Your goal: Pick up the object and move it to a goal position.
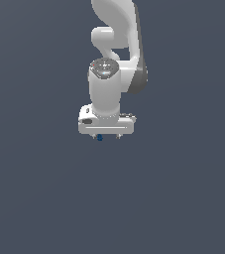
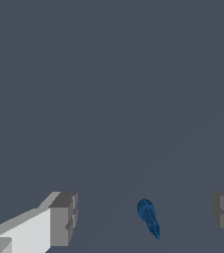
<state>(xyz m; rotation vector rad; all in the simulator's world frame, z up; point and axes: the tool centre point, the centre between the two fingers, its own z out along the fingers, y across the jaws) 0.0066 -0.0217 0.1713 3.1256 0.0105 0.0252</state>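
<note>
While end effector (image 2: 143, 217) gapes wide, dark blue object (image 2: 149, 218) between fingers (image 2: 64, 220), untouched, no writing visible

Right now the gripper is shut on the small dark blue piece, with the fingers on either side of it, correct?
Not quite. In the wrist view the gripper is open: its fingers stand apart on either side of the small dark blue piece, with clear gaps and no contact. The rest holds; the piece does lie between them.
</note>
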